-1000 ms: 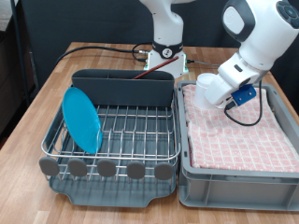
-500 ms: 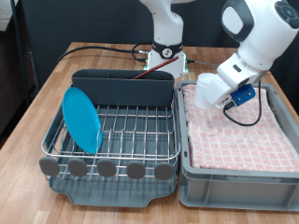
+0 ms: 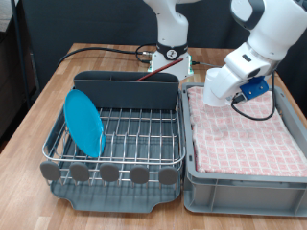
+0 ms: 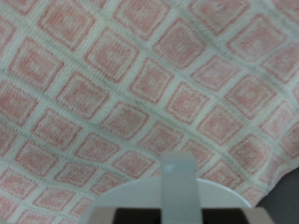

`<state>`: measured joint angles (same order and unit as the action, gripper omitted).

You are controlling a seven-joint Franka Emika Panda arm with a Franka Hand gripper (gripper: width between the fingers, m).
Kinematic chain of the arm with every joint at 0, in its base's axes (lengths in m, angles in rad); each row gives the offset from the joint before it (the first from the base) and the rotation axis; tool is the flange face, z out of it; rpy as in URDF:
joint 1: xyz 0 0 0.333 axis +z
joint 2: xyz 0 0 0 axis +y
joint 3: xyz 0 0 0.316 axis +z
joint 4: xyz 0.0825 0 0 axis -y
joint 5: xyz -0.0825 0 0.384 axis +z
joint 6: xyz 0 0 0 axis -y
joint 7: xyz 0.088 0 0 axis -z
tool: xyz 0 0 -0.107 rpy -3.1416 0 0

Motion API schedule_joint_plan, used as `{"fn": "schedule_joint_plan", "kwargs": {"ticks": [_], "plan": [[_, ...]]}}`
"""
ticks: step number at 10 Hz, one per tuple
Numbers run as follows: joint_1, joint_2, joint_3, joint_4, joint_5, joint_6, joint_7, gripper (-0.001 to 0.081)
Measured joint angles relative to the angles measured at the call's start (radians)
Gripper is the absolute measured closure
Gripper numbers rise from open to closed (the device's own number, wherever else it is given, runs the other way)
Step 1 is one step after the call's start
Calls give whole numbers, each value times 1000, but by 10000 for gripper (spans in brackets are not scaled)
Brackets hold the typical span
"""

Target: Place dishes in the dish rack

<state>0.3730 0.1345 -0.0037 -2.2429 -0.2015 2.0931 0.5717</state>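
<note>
The light-blue plate stands on edge in the left side of the silver wire dish rack. My gripper hangs over the far left part of the grey bin, a little above the pink checked cloth. It looks shut on the white mug. In the wrist view the mug's pale handle crosses its round white rim, with the cloth below. The wooden spoon is partly in view.
In the exterior view the grey bin stands right of the rack on the wooden table. The rack's tall dark back compartment lies left of the gripper in that view. The robot's base and cables sit behind.
The gripper has risen and shifted slightly to the exterior view's right, away from the cloth, with the white mug. The plate and rack have not moved.
</note>
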Motion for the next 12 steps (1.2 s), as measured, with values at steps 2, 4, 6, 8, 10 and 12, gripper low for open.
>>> {"fn": "schedule_joint_plan", "kwargs": {"ticks": [2,4,6,8,10,12], "plan": [[-10,-22,-24,29,10,0,-11,734],[-31,-21,-54,81,19,-3,-37,734],[-37,-9,-57,100,26,-9,-50,734],[-40,-5,-70,101,18,14,-32,734],[-55,25,-103,145,19,17,-38,734],[-77,76,-123,227,30,-9,-72,734]]}}
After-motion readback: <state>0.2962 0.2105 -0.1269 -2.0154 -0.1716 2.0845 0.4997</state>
